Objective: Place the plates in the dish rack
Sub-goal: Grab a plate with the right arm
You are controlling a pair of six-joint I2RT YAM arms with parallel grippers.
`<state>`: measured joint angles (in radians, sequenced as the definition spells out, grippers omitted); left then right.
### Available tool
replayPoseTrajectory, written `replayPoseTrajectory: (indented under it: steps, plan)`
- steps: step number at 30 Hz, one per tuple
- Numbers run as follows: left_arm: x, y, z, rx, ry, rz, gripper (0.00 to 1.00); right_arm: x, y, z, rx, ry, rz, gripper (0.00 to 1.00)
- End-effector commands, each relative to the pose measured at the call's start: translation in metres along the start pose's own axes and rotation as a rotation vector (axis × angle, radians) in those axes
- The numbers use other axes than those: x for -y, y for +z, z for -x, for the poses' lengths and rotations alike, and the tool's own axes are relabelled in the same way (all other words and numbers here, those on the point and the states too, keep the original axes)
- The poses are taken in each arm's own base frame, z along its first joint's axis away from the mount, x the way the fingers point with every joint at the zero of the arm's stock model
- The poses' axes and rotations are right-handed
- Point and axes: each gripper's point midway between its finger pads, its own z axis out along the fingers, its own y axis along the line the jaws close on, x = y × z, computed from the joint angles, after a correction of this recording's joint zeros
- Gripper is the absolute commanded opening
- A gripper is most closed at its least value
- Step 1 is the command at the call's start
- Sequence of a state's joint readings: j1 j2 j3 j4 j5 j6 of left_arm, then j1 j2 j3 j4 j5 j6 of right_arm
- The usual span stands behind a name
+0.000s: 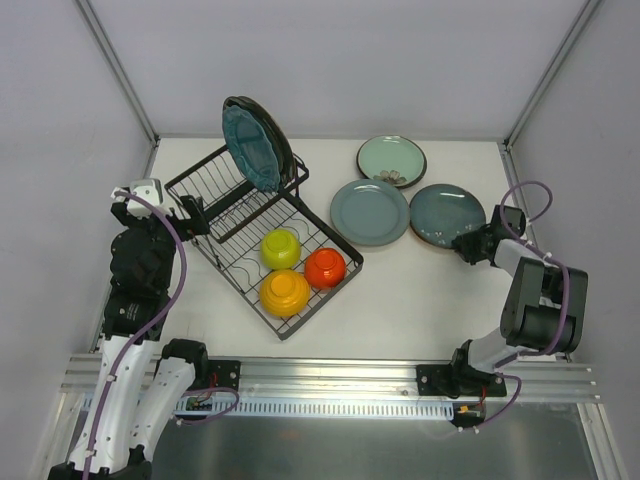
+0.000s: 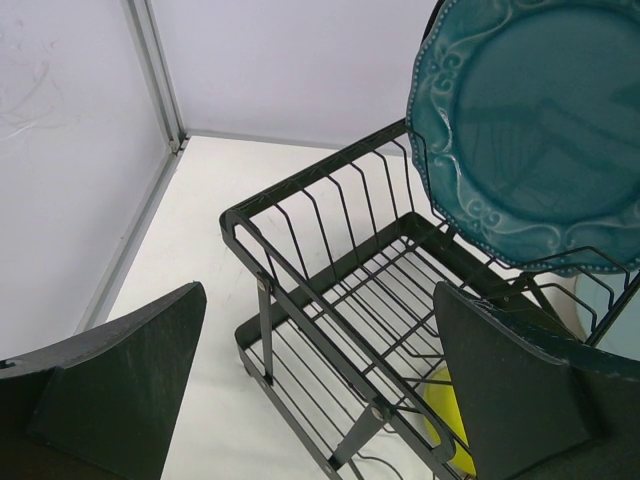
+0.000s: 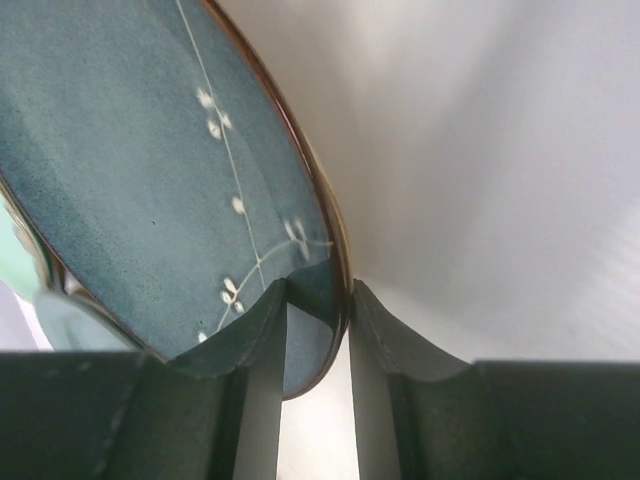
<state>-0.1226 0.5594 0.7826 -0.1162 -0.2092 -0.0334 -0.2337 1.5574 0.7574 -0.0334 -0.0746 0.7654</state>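
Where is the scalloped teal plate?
The scalloped teal plate stands on edge in the raised slots of the dish rack, left of centre in the top view, behind the lime bowl.

Left gripper [image 2: 318,300] jaws wide apart: one finger [image 2: 120,390] lower left of frame, other lower right. Dish rack [image 2: 330,290], black wire, fills centre on white table [image 2: 215,210]. Scalloped teal plate [image 2: 530,130] stands in its slots, upper right. Yellow bowl [image 2: 450,420] partly seen at bottom, right of centre, behind rack wires.
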Motion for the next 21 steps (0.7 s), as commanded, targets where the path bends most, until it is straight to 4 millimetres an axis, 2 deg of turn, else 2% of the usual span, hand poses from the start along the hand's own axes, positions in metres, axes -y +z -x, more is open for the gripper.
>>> replayPoseTrajectory:
  steps: [1, 3, 10, 13, 18, 21]
  plan:
    - [0.001, 0.001, 0.011, 0.054, -0.007, -0.013, 0.98, 0.030, -0.022, -0.030, -0.096, -0.113, -0.064, 0.06]
    - [0.001, 0.001, 0.010, 0.052, -0.003, -0.012, 0.98, 0.038, -0.026, -0.038, -0.116, -0.132, -0.073, 0.09]
    - [0.002, 0.002, 0.009, 0.052, -0.008, -0.018, 0.98, 0.039, -0.034, -0.057, -0.176, -0.202, -0.067, 0.22]
    - [0.003, 0.002, 0.007, 0.050, -0.010, -0.021, 0.98, 0.046, -0.036, -0.052, -0.146, -0.200, -0.096, 0.28]
    - [0.004, 0.002, 0.007, 0.053, -0.013, -0.024, 0.98, 0.050, -0.044, -0.040, -0.077, -0.219, -0.121, 0.46]
    - [0.004, 0.002, 0.007, 0.055, -0.013, -0.024, 0.98, 0.049, -0.046, -0.035, -0.063, -0.223, -0.127, 0.54]
